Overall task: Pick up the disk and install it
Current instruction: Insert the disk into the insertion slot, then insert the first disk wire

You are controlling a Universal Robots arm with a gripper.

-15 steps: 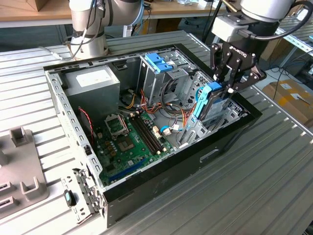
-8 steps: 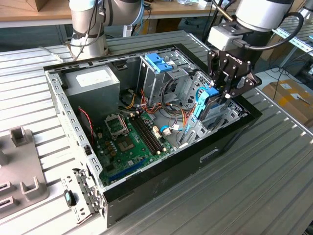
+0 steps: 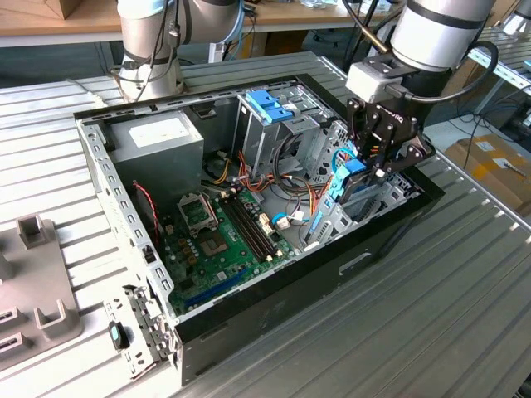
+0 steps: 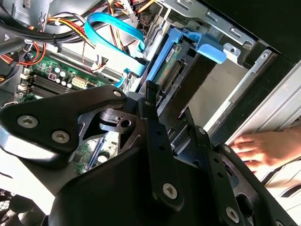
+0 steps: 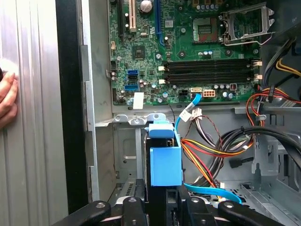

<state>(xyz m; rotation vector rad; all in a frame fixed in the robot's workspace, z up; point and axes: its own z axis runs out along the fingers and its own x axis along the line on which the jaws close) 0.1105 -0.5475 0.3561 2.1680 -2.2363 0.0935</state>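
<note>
The disk, a dark flat drive with bright blue side rails, stands on edge in the drive bay at the end of the open computer case on the exterior view's right. My gripper is shut on it from above. In the first wrist view the disk's blue rail sits between my two black fingers, close to the case's metal bay floor. In the second wrist view the disk sits partly inside the bay beyond my fingers.
A person's hand rests on the table beside the case wall, the same hand in the first wrist view. The case holds a motherboard, a power supply, loose cables and a tall metal cage. A grey fixture lies at the exterior view's left.
</note>
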